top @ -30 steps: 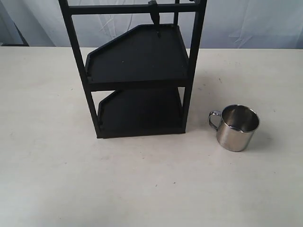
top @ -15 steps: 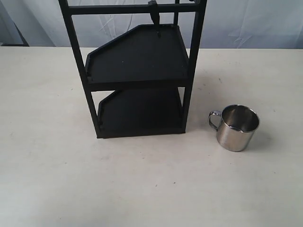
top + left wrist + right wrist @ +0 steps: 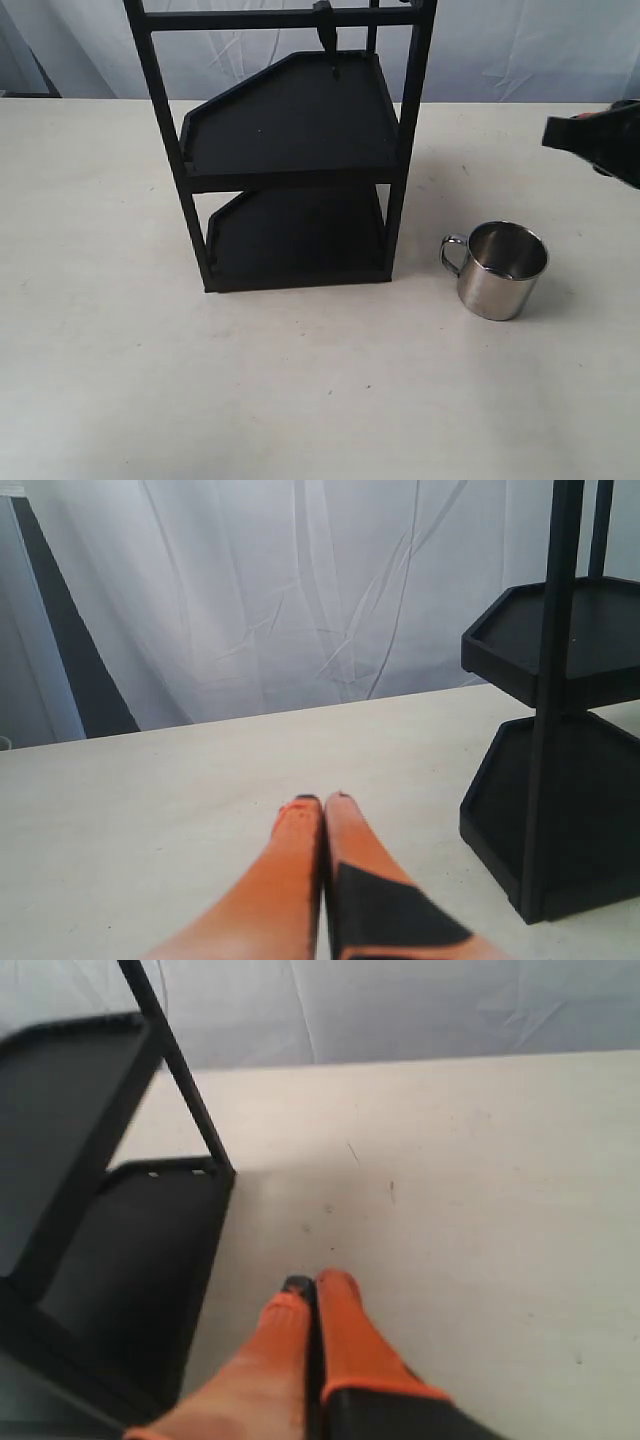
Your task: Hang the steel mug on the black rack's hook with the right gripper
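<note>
— Right gripper (image 3: 312,1285) first: how does it sit?

— Its two orange fingers (image 3: 345,1325) are pressed together with no gap between the tips, and nothing is held between them. From the wrist it points down toward the pale table (image 3: 480,1190), close to the black rack (image 3: 110,1220). In the exterior view only a dark piece of that arm (image 3: 600,140) shows, at the right edge, above and apart from the steel mug (image 3: 500,270).

— And the mug itself?

— It stands upright on the table, open mouth up, to the right of the rack's lower shelf and clear of it. Its thin looped handle (image 3: 453,252) faces the rack.

— Where is the hook?

— The hook (image 3: 326,28) hangs from the top crossbar, pointing down over the upper shelf, with nothing on it.

— What about the other arm?

— Left gripper (image 3: 322,805) is likewise closed, orange fingertips (image 3: 296,825) meeting, nothing in its grasp. It is held well above the table, with the rack off to one side and a white curtain (image 3: 300,590) behind.
</note>
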